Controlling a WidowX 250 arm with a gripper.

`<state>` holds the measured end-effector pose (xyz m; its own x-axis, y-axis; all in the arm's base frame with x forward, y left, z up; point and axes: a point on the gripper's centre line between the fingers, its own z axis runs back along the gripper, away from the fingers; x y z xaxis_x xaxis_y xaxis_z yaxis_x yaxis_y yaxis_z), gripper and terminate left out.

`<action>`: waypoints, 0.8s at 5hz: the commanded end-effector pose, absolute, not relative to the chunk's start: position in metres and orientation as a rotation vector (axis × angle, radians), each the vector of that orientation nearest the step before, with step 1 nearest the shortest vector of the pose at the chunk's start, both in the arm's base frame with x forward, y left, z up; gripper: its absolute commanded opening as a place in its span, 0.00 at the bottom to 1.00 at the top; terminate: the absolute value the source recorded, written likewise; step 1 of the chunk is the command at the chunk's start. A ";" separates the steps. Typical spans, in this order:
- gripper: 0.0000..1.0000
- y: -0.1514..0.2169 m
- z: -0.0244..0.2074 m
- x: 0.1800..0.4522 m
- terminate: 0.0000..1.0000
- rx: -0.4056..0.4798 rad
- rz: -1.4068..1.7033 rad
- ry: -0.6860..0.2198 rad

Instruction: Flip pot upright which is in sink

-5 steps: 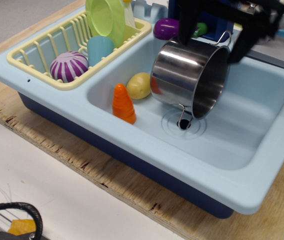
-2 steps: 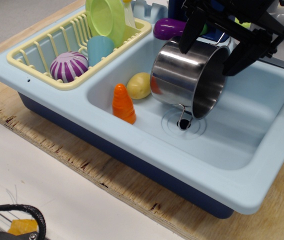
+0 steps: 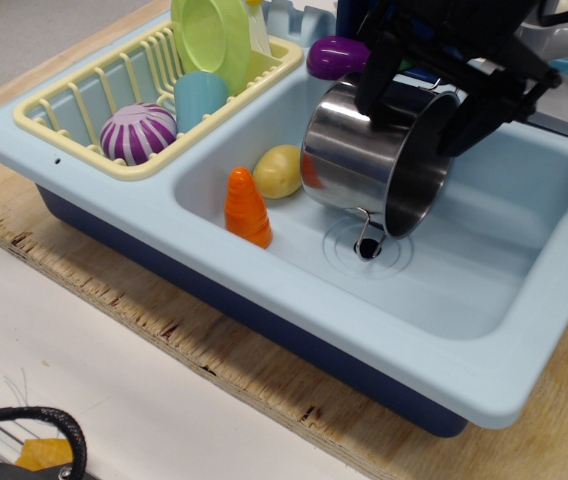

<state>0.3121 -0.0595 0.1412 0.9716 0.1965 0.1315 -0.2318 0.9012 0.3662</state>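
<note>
Observation.image shows the pot [image 3: 379,160] lying on its side in the sink [image 3: 494,270], its dark open mouth turned toward the right edge of the desk and its shiny wall toward the left. One thin wire handle hangs down over the round drain hole [image 3: 368,248]. Above it the black gripper [image 3: 419,105] has its fingers spread apart, one finger [image 3: 376,75] over the pot's upper wall and the other beyond the rim on the mouth side; whether either finger touches the steel cannot be told. Just left of the pot, on the basin floor, lie a yellow lemon-shaped toy [image 3: 278,171] and an orange carrot-like toy [image 3: 246,207]. A purple eggplant toy [image 3: 332,57] sits on the sink's far ledge. Toward the far left corner of the desk the yellow dish rack [image 3: 84,105] holds a green plate [image 3: 211,40], a light blue cup [image 3: 200,98] and a purple striped ball [image 3: 138,133]
</note>
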 end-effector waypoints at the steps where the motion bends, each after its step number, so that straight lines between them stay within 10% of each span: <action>1: 1.00 -0.045 0.144 0.320 0.00 0.364 0.237 -0.122; 2: 0.00 -0.032 0.145 0.321 0.00 0.349 0.248 -0.182; 4: 0.00 -0.032 0.148 0.321 0.00 0.216 0.254 -0.209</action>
